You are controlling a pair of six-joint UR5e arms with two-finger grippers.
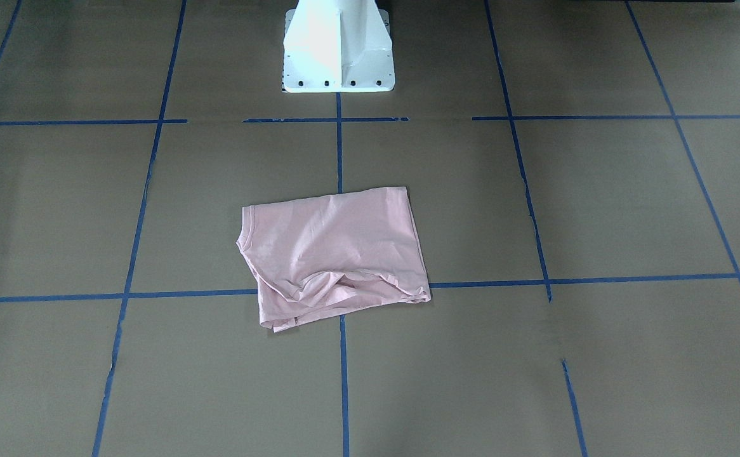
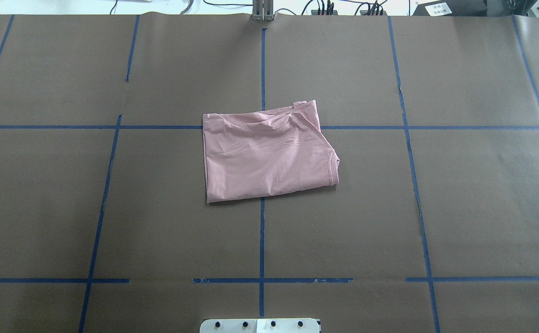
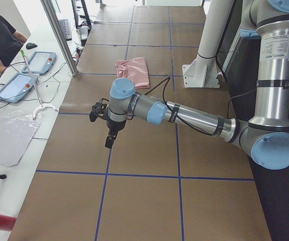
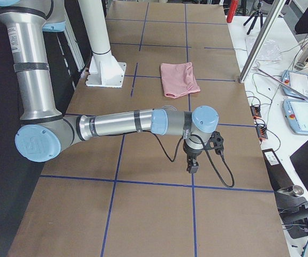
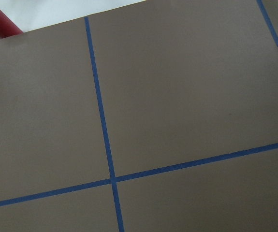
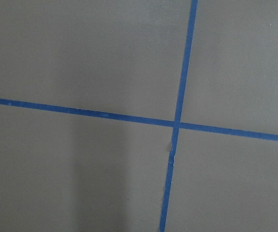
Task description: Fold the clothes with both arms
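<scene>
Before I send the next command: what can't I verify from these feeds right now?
1. Left hand: seen only in the exterior left view, small and side-on; open or shut, cannot tell.
2. Right hand: same, exterior right view only.
3. T-shirt: its top layer hides whatever is folded under, in every view.
4. Wrist views: only the table, blue tape and, in the left one, a red cylinder, no hand, no shirt.

The pale pink folded T-shirt (image 2: 269,155) lies doubled over, hiding its lower layers and the face against the brown-paper bench (image 2: 112,208). The left arm's black two-finger tool (image 3: 108,142) and the right arm's black tool (image 4: 190,166) show only in the side views, too small to tell how their jaws stand. The white metal pedestal (image 1: 338,51) is cut off by the front view's top edge.
</scene>
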